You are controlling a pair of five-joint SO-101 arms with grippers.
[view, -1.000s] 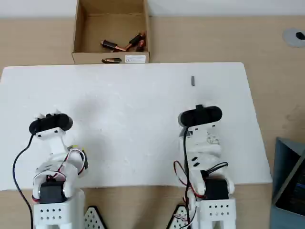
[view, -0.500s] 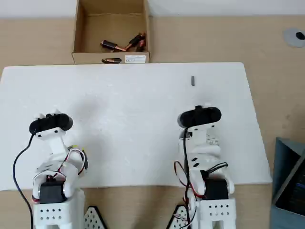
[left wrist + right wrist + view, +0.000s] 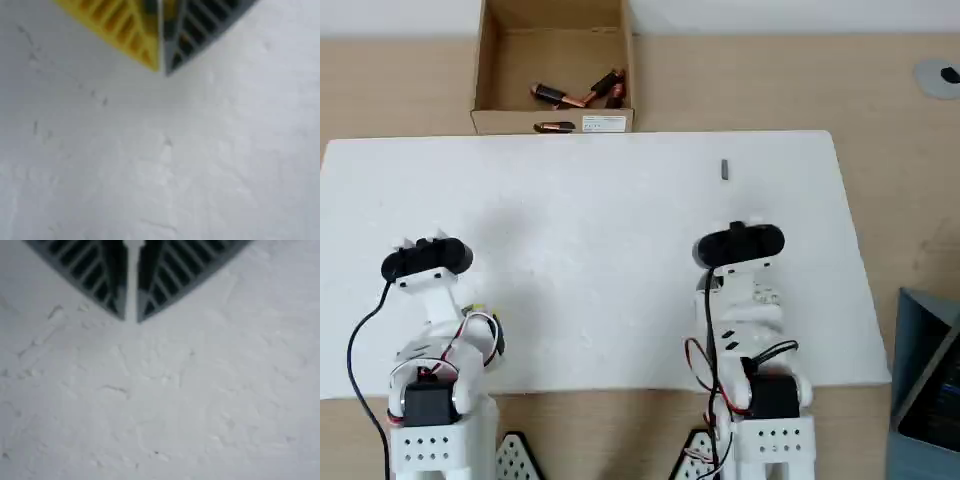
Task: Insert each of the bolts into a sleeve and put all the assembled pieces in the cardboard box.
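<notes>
Left hand (image 3: 162,67) pinched shut over the white worktop (image 3: 600,230); right hand (image 3: 131,315) closed to a sliver. Assembled pieces (image 3: 582,92) lie in the cardboard box (image 3: 480,70); a small dark piece (image 3: 725,169) sits alone beyond the right arm.

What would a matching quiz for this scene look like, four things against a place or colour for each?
Things: 1 cardboard box; 2 small dark piece; 3 left gripper; 4 assembled pieces.
Matches: a lying on the white mat; b inside the box; c on the wooden table beyond the mat; d one yellow finger, one dark.
Pairs: 1-c, 2-a, 3-d, 4-b.
</notes>
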